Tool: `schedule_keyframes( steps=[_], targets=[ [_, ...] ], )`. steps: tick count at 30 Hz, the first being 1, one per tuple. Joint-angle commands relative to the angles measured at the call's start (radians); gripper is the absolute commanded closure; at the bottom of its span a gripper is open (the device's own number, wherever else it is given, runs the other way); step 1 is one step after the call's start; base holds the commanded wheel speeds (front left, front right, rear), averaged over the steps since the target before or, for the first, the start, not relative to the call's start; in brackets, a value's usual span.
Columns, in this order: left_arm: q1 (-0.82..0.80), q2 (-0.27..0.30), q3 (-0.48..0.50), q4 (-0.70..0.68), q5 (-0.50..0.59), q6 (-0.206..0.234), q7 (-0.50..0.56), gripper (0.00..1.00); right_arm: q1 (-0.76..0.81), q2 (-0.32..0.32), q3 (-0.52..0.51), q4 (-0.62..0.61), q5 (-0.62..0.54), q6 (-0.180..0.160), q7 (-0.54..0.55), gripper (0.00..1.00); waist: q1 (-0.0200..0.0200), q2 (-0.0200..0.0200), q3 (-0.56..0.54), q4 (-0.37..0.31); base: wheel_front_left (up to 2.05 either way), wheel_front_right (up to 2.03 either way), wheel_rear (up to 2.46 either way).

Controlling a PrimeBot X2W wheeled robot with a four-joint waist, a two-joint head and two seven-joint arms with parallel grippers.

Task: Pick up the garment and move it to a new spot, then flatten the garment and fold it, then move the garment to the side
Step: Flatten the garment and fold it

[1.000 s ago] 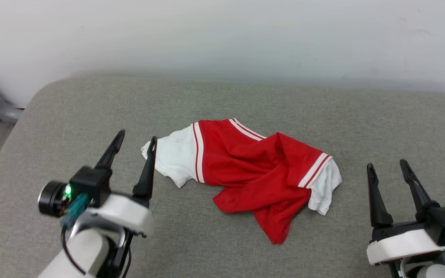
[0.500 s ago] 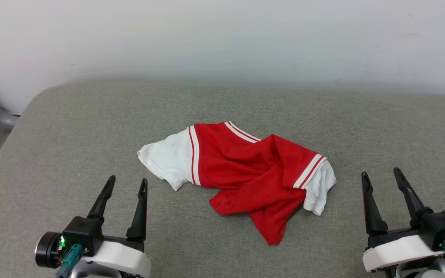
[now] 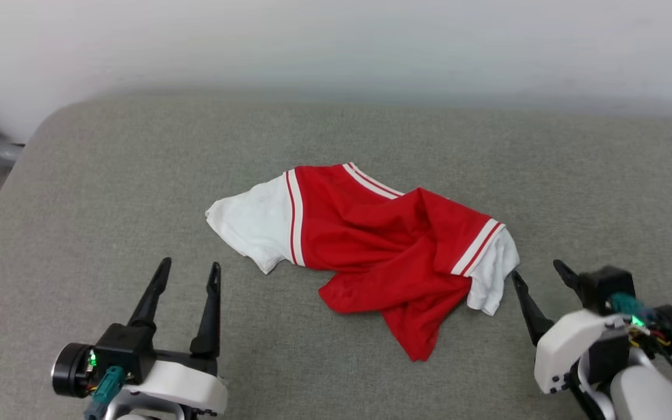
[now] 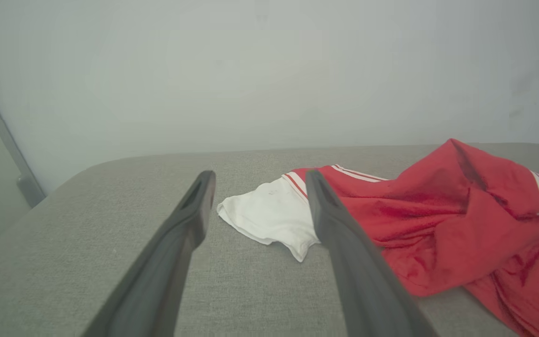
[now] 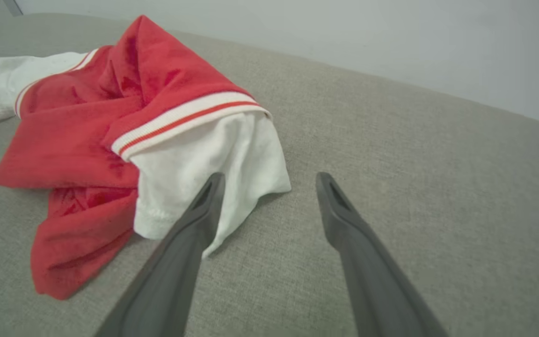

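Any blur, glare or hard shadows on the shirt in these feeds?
Head view: flat light, no glare; the red jersey T-shirt casts only a thin soft shadow; the right gripper looks slightly smeared. Left wrist view: the left gripper is out of focus up close, shirt clear. Right wrist view: grey cushion edge tilted, white sleeve crisp.

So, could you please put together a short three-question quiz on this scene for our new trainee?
1. True or false: the garment lies neatly folded on the grey cushion.
2. Which is closer to the garment: A) the left gripper or B) the right gripper?
3. Fill in: the jaws of both grippers stand ____.
Key: 1 false, it is crumpled; 2 B, its fingertip is beside a white sleeve; 3 open.
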Motion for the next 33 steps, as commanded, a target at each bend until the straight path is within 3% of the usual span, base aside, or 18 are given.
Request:
schedule_keyframes(
  steps=[1,5,9,16,22,23,24,25,26,29,31,33],
  targets=[
    [-0.011,-0.009,0.005,0.005,0.013,-0.010,-0.003,0.00,-0.034,-0.024,0.021,0.012,0.023,-0.001,0.076,0.00,0.0000,-0.0001,0.021,0.017,0.00,0.00,0.00],
    [-0.025,-0.032,0.020,0.018,0.032,-0.032,-0.003,0.00,-0.094,-0.088,0.102,0.038,0.116,-0.001,0.316,0.00,0.0000,-0.0001,0.049,0.041,0.00,0.00,0.00],
    [-0.044,-0.056,0.024,0.027,0.053,-0.052,-0.003,0.00,-0.155,-0.145,0.151,0.043,0.183,-0.001,0.469,0.00,0.0000,-0.0001,0.081,0.072,0.00,0.00,0.00],
    [-0.077,-0.096,0.030,0.051,0.080,-0.075,-0.003,0.00,-0.208,-0.224,0.228,0.076,0.218,-0.001,0.620,0.00,0.0000,-0.0001,0.135,0.130,0.00,0.00,0.00],
    [-0.087,-0.118,0.045,0.066,0.094,-0.092,-0.003,0.00,-0.193,-0.243,0.276,0.129,0.235,-0.001,0.656,0.00,0.0000,-0.0001,0.157,0.167,0.00,0.00,0.00],
    [-0.087,-0.120,0.048,0.067,0.097,-0.093,-0.003,0.00,-0.185,-0.243,0.284,0.139,0.239,-0.001,0.659,0.54,0.0000,-0.0001,0.157,0.169,0.00,0.00,0.00],
    [-0.087,-0.122,0.051,0.069,0.099,-0.094,-0.003,0.00,-0.181,-0.244,0.293,0.145,0.241,0.000,0.657,0.92,0.0000,-0.0001,0.156,0.171,0.00,0.00,0.00],
    [-0.087,-0.122,0.051,0.069,0.099,-0.094,-0.003,0.00,-0.181,-0.244,0.293,0.145,0.241,0.000,0.657,0.92,0.0000,-0.0001,0.156,0.171,0.00,0.00,0.00],
    [-0.085,-0.125,0.053,0.071,0.100,-0.096,-0.003,0.00,-0.178,-0.246,0.297,0.150,0.242,0.000,0.649,1.00,0.0000,-0.0001,0.154,0.171,0.00,0.00,0.00],
    [-0.073,-0.128,0.065,0.081,0.108,-0.101,-0.003,0.00,-0.169,-0.268,0.299,0.156,0.244,-0.001,0.629,1.00,0.0000,-0.0001,0.131,0.164,0.00,0.00,0.00],
    [-0.061,-0.140,0.083,0.084,0.110,-0.107,-0.003,0.00,-0.176,-0.371,0.323,0.091,0.261,-0.002,0.633,1.00,0.0000,-0.0001,0.081,0.124,0.00,0.00,0.00],
    [-0.059,-0.143,0.084,0.085,0.110,-0.109,-0.003,0.00,-0.181,-0.425,0.335,0.063,0.271,-0.002,0.646,1.00,0.0000,-0.0001,0.070,0.113,0.00,0.00,0.00]
  ],
)
